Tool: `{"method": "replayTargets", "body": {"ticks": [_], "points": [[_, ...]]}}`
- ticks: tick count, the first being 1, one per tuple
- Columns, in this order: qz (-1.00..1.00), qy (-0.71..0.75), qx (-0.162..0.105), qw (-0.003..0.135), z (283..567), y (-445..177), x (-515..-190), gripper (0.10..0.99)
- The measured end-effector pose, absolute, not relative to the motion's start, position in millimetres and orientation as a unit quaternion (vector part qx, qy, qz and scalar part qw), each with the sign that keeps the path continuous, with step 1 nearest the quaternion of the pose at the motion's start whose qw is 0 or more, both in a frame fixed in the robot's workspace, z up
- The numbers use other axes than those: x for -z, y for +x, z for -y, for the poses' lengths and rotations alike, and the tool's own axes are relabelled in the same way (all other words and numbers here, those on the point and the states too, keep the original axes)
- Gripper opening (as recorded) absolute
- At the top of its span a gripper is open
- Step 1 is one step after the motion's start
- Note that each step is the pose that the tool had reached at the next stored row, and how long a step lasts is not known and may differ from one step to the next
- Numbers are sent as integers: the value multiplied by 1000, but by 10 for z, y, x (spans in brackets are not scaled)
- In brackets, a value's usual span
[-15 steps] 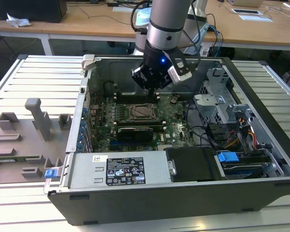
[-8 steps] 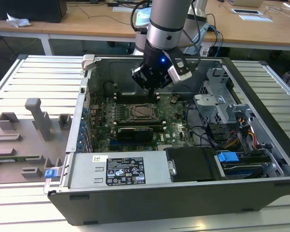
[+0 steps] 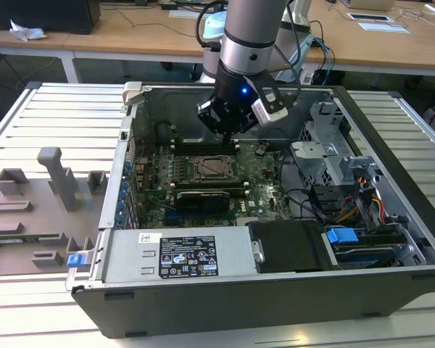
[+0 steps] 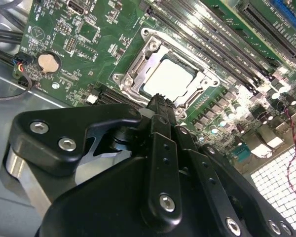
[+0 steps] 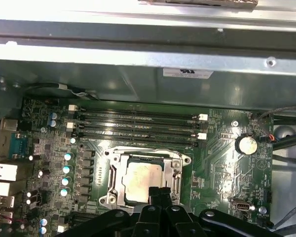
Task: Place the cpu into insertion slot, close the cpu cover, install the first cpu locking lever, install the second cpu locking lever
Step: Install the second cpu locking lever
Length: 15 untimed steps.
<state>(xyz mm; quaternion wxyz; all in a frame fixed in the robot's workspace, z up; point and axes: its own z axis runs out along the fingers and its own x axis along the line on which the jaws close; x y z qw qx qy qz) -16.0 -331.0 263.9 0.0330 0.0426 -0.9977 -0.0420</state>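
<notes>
The arm's gripper (image 3: 227,136) hung inside the open PC case (image 3: 391,286), just above the motherboard (image 3: 264,190) and at the back edge of the socket. In the second wrist view its black fingers (image 4: 160,116) were pressed together, tips closed w/ nothing between them, right beside the socket rim; same in the first wrist view, tips (image 5: 158,193) together at the socket's near edge.

The cpu (image 4: 168,79) sat in the insertion slot (image 4: 138,85), pale silvery top facing up, lying flat. First wrist view showed it too (image 5: 139,178), square in the socket. The cpu cover (image 4: 195,59) lay down flat around the chip, its window framing the metal top; in the first wrist view the frame (image 5: 117,174) showed on the cpu's far, left and right sides. Couldn't tell whether the locking levers were latched.

Memory slots (image 5: 138,126) ran alongside the socket, towards the case wall. A round coin battery (image 5: 246,144) sat on the board, well apart from the socket. Grey plastic fixtures (image 3: 47,196) stood on the slatted table (image 3: 51,116) at the exterior view's left of the case.
</notes>
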Motion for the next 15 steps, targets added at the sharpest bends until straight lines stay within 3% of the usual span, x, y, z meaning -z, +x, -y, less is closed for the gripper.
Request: {"method": "replayTargets", "body": {"ticks": [15], "points": [[998, 43, 42, 33, 3517, -168, -2616, 106]]}}
